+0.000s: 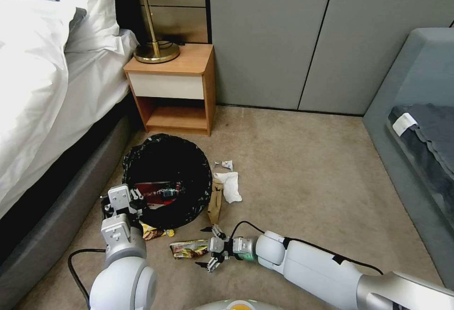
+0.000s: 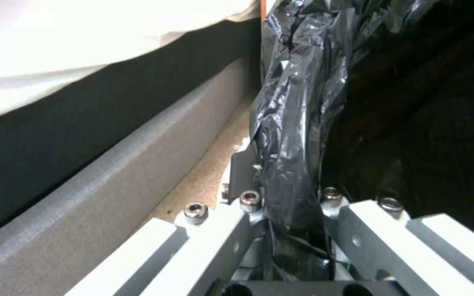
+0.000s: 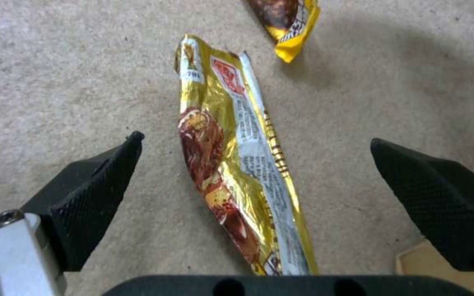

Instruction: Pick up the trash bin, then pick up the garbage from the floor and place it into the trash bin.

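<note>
In the head view the two arms sit nearest the camera. The left gripper [image 1: 124,202] is at the near rim of the trash bin [image 1: 166,180], which it holds up off the floor [image 1: 302,168] beside the bed [image 1: 42,87], in front of the nightstand [image 1: 172,87]. The bin's black liner bag spreads wide over the rim, and a red wrapper [image 1: 156,192] already lies inside, so some garbage appears to be binned. The right gripper [image 1: 211,249] reaches in low over the carpet, its fingers spread, right at the near end of a long golden snack wrapper [image 1: 188,248]. More litter is left on the floor: a yellow wrapper [image 1: 156,233] poking out below the bin, a brown paper bag [image 1: 215,202], a white tissue [image 1: 229,186] beside it, and a small crumpled scrap [image 1: 225,163] farther off. The job looks well short of done.

In the left wrist view the metal fingers [image 2: 231,242] are closed in on a fold of the crinkly black liner [image 2: 292,135] at the bin's rim, clamped on it; the grey bed base [image 2: 111,164] runs beside the bin, with a strip of carpet between.

In the right wrist view the black fingertips [image 3: 91,193] stand wide apart on either side of the golden wrapper [image 3: 237,164], which lies flat and creased lengthwise on the carpet, not yet pinched. The second yellow wrapper [image 3: 289,22] lies just beyond it. Judged from this, the step in hand is picking up the long wrapper.
</note>
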Tool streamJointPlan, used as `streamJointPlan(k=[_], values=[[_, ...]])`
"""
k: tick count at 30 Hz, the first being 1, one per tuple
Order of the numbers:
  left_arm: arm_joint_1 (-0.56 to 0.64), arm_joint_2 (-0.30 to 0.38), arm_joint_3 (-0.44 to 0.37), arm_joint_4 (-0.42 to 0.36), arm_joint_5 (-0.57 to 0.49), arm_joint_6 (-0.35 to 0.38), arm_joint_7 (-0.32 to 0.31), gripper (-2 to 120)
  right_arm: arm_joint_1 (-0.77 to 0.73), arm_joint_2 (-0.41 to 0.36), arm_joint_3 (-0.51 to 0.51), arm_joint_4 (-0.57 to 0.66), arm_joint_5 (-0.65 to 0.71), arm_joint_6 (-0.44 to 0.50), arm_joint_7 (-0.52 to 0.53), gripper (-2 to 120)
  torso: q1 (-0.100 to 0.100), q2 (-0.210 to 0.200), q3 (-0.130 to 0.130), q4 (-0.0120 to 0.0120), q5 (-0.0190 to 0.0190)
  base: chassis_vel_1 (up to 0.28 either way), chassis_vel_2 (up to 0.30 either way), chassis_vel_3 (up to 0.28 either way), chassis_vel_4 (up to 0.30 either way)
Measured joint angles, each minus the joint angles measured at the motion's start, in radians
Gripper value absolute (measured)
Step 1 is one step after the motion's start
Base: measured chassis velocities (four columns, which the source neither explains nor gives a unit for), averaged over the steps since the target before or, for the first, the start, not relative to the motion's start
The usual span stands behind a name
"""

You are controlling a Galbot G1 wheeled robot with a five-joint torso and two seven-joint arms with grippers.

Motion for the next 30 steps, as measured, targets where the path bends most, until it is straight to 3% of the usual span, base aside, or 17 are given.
streamJointPlan(k=[19,24,30], values=[[0.037,-0.014,0.012,-0.015,0.03,-0.007,0.001,1,-0.013,0.092,0.083,-0.227,-0.065,0.094,-0.008,100,0.0,0.0,0.0,0.0001,0.0001,0.0,0.0,0.0,0.0],[0.038,-0.019,0.017,-0.013,0.035,-0.009,0.002,1,-0.013,0.111,0.098,-0.275,-0.071,0.116,-0.008,89,0.0,0.0,0.0,0.0,0.0001,0.0,0.0,0.0,0.0],[0.042,-0.02,0.021,-0.01,0.039,-0.012,0.002,1,-0.014,0.133,0.112,-0.328,-0.083,0.137,-0.008,86,0.0,0.0,0.0,-0.0004,0.0,0.0,0.0,0.0,0.0]])
